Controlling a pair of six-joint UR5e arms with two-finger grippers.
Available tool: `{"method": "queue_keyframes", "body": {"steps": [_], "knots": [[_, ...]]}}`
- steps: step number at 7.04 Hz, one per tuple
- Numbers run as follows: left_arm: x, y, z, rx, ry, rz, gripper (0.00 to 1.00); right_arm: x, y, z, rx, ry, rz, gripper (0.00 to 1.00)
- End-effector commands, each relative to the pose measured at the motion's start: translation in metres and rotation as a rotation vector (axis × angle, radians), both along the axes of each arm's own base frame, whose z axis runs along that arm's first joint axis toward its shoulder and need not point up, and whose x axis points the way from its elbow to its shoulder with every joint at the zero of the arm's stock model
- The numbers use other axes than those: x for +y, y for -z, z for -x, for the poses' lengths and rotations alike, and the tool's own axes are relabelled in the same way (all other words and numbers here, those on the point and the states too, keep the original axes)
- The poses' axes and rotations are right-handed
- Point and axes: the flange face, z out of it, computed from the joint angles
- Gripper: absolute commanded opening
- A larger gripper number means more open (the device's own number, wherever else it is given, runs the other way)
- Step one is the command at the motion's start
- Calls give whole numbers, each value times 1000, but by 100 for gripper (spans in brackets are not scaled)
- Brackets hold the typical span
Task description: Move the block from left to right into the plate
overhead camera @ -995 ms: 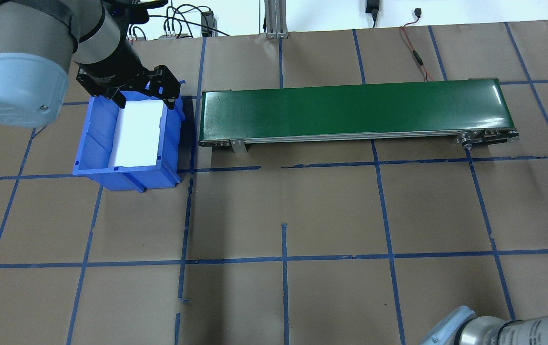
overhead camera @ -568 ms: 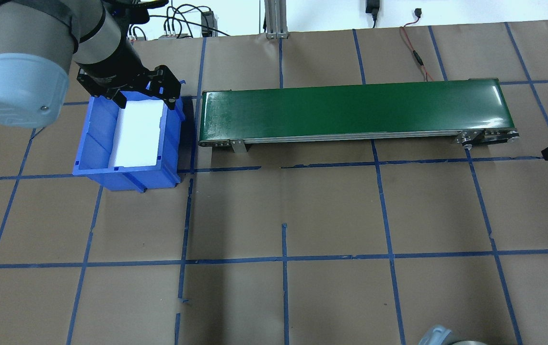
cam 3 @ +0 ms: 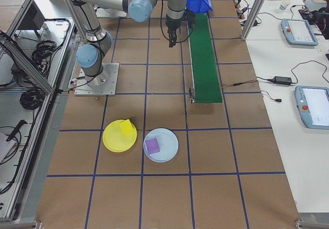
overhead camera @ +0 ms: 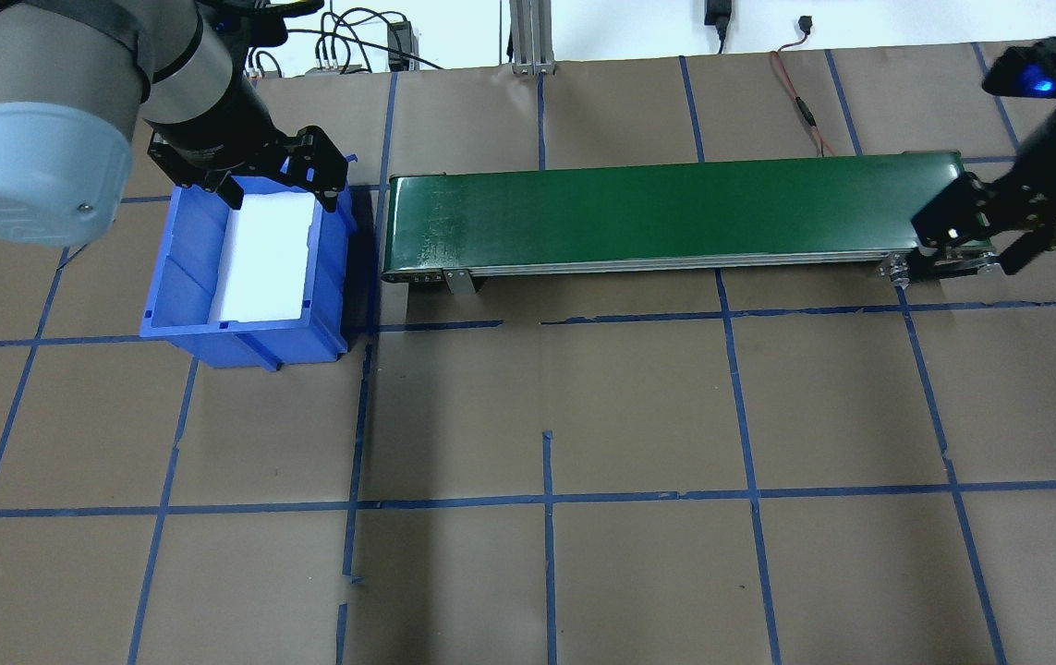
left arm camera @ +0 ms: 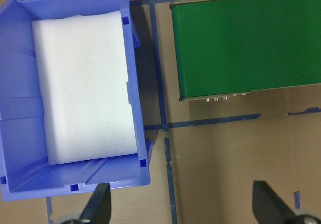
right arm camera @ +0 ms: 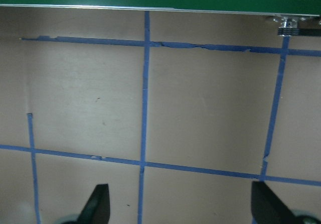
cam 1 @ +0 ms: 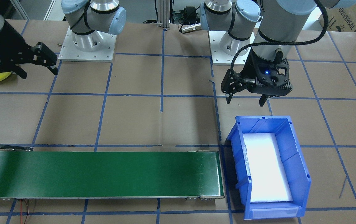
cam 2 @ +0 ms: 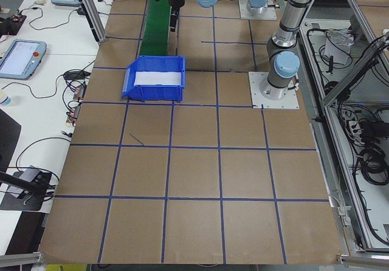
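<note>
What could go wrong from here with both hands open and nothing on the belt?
1. The blue bin shows only white foam, and no block is visible. The left hand might shut on foam or on nothing.
2. The right hand hangs well clear of the green belt's end but could clip its frame if it comes down there.
3. The yellow plate sits right beside a light blue plate, so a drop could land in the wrong one.
</note>
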Motion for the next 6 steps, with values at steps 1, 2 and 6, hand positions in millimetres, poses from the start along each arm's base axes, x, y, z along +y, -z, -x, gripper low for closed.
{"method": "queue_keyframes", "body": {"steps": [1,2,6], "knots": [[0,0,0,0,0,0,100,11,-42,-106,31,-49,58,100],[0,0,0,0,0,0,100,9,-52,-138,39,-102,85,100],[0,0,0,-2,0,0,100,-15,-45,-125,153,-97,94,100]]}}
